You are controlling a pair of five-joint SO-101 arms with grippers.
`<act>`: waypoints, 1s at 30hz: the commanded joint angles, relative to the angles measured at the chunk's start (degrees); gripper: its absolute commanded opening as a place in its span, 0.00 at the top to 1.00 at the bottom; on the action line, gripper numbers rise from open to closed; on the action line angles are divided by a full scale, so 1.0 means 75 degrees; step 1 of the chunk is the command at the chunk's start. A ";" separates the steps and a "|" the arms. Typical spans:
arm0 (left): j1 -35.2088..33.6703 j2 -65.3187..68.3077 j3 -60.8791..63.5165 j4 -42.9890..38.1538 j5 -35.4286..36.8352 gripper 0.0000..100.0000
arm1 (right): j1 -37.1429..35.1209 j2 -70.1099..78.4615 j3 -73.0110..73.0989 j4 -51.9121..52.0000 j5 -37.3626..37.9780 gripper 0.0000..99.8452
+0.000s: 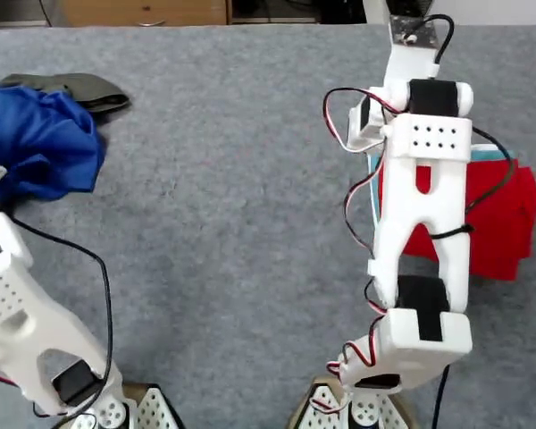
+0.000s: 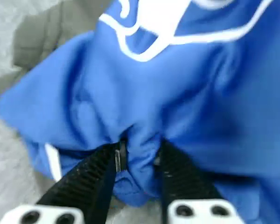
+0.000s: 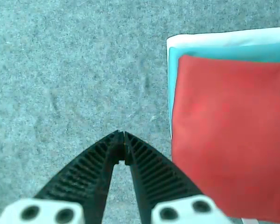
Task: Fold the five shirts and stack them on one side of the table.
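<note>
Blue cloth is bunched between the fingers of the left gripper (image 2: 137, 150): both black ribbed fingers (image 2: 91, 175) are clamped on a raised fold of the blue shirt (image 2: 186, 93), and the pinched fabric fills the gap between them. The rest of that shirt spreads away from the fingertips in loose creases, with white trim curving across the part farthest from the grip. It is unfolded and lies crumpled in a heap (image 1: 40, 143) on the grey felt table cover (image 1: 223, 223), with the left arm (image 1: 27, 322) rising from it towards the table's near edge. An olive shirt (image 1: 85, 89) lies flat, touching the blue shirt's far side and partly tucked under it.

The right gripper (image 3: 121, 142) holds nothing. Its fingers are pressed together at the tips over bare felt, well apart from the blue shirt. Just beside those tips starts a folded stack: a red shirt (image 3: 224, 140) on top, a teal shirt (image 3: 224, 50) under it and a white edge (image 3: 210, 39) beneath. In the high view the stack sits across the table from the blue shirt, partly under the right arm (image 1: 424, 206).
</note>
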State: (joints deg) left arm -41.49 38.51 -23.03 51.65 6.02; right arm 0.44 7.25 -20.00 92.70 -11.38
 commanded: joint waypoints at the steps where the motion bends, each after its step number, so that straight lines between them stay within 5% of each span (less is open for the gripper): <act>1: 0.0023 0.0275 -0.1664 0.0938 0.0070 0.98 | -0.0018 -0.0041 -0.0369 0.0129 -0.0023 1.00; 14: 0.0961 -0.1096 -0.8264 0.6564 0.0023 0.98 | -0.0006 -0.0041 -0.0381 0.0328 -0.0070 1.00; 19: 0.1817 -0.2081 -0.9354 0.6588 0.0070 0.98 | 0.0018 -0.0041 -0.0381 0.0328 -0.0023 1.00; 24: 0.3493 -0.3405 -0.7807 0.6588 0.0035 0.98 | 0.0006 -0.0041 -0.0381 0.0270 -0.0023 0.99; 30: 0.4888 -0.5339 -0.3048 0.6552 0.0059 0.98 | -0.0006 -0.0041 -0.0393 0.0059 0.0012 0.99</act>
State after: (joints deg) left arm -8.79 6.68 -64.35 100.26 6.20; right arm 0.44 7.25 -20.09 94.11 -11.38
